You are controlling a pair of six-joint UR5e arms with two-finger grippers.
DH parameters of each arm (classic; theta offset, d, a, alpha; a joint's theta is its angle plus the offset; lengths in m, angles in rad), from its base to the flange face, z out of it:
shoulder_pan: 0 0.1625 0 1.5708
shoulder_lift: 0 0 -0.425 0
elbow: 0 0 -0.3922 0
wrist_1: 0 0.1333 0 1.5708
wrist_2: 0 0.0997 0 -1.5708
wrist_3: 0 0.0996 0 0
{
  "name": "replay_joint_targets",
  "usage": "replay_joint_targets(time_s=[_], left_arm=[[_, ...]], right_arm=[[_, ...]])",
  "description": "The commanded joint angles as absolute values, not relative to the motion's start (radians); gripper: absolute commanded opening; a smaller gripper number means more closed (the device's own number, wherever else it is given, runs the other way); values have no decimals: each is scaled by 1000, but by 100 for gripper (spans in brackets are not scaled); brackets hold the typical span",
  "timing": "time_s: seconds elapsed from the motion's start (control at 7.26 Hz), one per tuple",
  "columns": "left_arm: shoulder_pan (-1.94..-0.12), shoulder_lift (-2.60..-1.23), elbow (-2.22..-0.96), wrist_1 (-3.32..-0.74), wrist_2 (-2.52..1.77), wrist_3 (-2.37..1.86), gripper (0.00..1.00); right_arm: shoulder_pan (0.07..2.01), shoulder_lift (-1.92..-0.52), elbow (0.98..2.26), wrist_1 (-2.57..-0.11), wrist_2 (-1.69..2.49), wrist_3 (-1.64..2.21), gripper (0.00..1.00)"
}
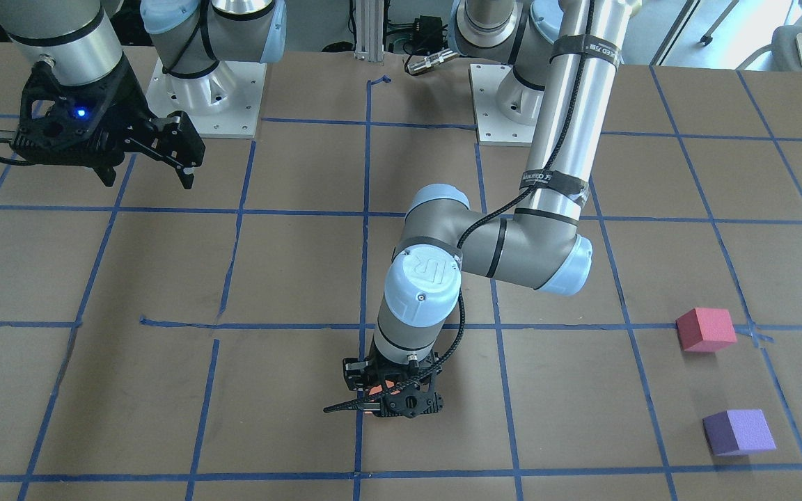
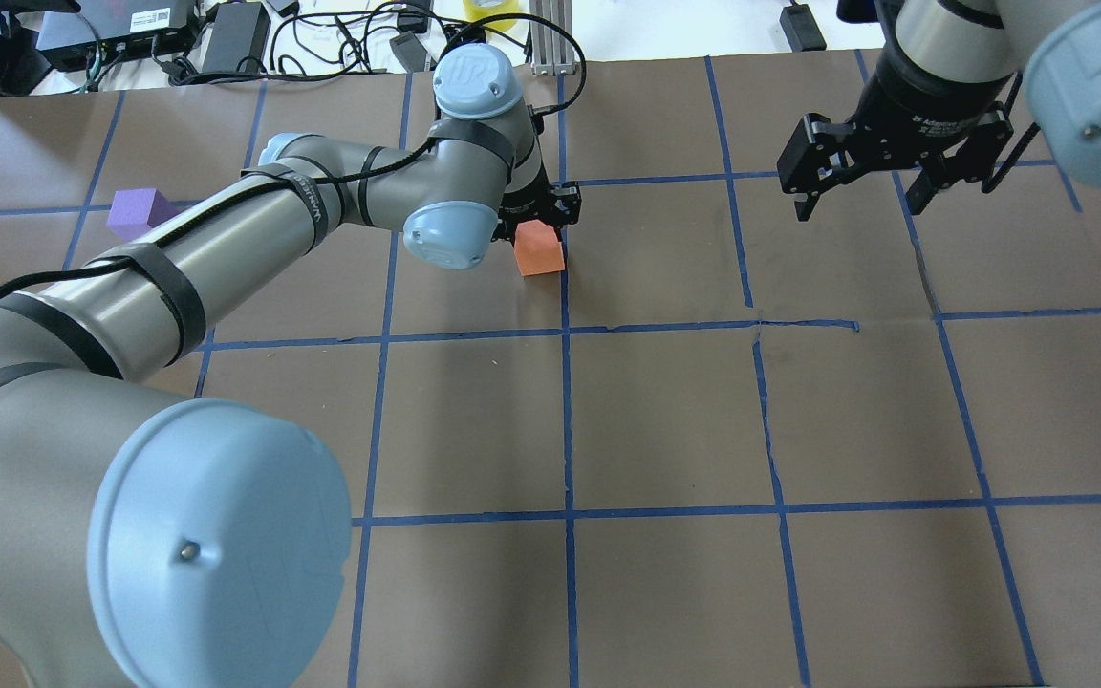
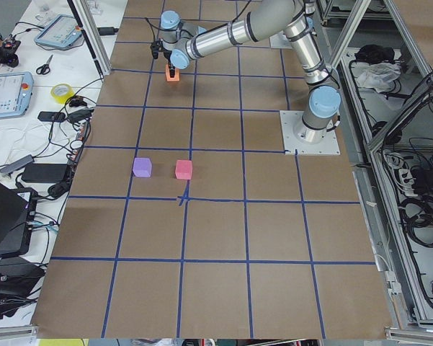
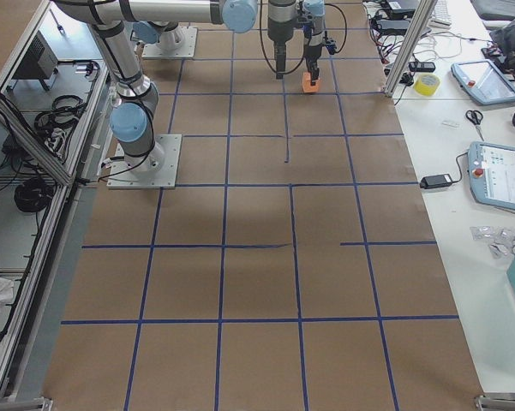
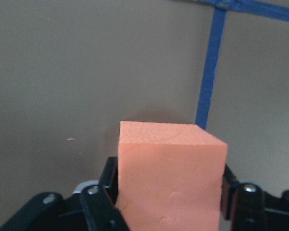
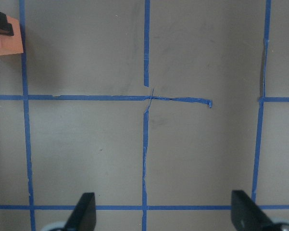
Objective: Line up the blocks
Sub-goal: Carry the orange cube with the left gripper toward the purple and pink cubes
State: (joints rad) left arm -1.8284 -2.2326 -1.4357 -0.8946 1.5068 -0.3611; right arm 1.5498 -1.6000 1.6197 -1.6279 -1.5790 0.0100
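The orange block point(image 2: 539, 251) sits between the fingers of my left gripper point(image 2: 544, 222), low at the table beside a blue tape line. The left wrist view shows the block point(image 5: 169, 159) filling the gap, with both fingers against its sides. I cannot tell whether it touches the table. The pinkish-red block point(image 1: 705, 329) and the purple block point(image 1: 738, 432) lie apart on the table, far out on my left side. The purple block also shows in the overhead view point(image 2: 140, 212); the pinkish-red one is hidden there behind my left arm. My right gripper point(image 2: 861, 196) is open and empty, hovering above the table.
The brown table point(image 2: 665, 420) carries a grid of blue tape lines. My left arm's elbow point(image 1: 512, 243) stretches over the table's middle. Both arm bases point(image 1: 206, 97) stand at the robot's edge. Cables and power bricks point(image 2: 226, 29) lie beyond the far edge.
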Motion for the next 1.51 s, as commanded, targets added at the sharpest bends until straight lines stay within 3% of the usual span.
replay_joint_targets(time_s=[0.0,0.55,0.96,1.38], left_arm=[[-1716,-2150,-1431,-1031,1567,-212,0],[-1375,-2004,-1448,-1207,1569,140,0],[-1165,-2031,-1447,-1183,1560,388,0],[-1082,-2081,-1448,-1120,1559,483,0]], right_arm=[[1552,-1620,1637,-1643,-1575,40,100],[1552,-1620,1603,-1634,-1574,25,100],[1549,-1618,1603,-1643,-1566,26,100],[1551,-1618,1605,-1643,-1569,25,100]])
